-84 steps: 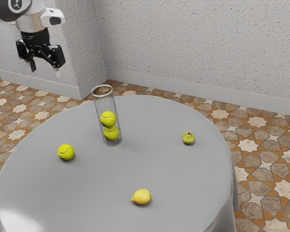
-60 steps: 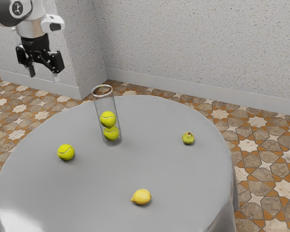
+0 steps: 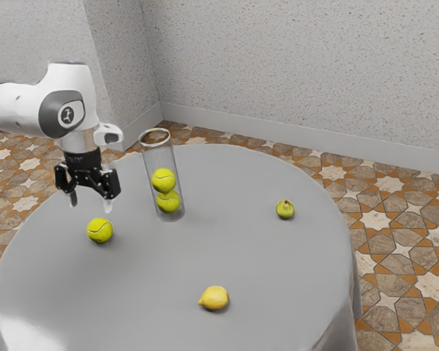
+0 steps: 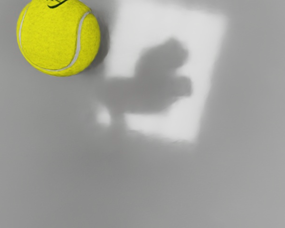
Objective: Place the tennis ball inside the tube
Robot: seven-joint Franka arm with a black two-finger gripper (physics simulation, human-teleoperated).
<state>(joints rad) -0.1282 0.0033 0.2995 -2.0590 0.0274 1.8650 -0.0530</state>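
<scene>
My gripper (image 3: 90,205) hangs over the table in the exterior view, its two fingers wide apart with nothing between them. A loose yellow-green tennis ball (image 3: 99,230) rests on the table, lower than the fingertips and slightly toward the exterior view's right; none of it is touched. The wrist view has the same tennis ball (image 4: 59,38) close to the hand, on the grey surface. To the exterior view's right of the gripper stands the clear tube (image 3: 151,161), upright, holding two tennis balls (image 3: 163,180) stacked one over the other.
A yellow lemon (image 3: 214,297) lies near the table's front part, and a small green fruit (image 3: 285,209) sits toward the exterior view's right. The round table (image 3: 241,248) has a grey cloth. In the wrist view, a shadow of the arm falls across a bright patch.
My arm has swung toward the exterior view's right and down, bringing the gripper from beyond the table's edge to just above the loose ball. The ball, tube and fruits have stayed put.
</scene>
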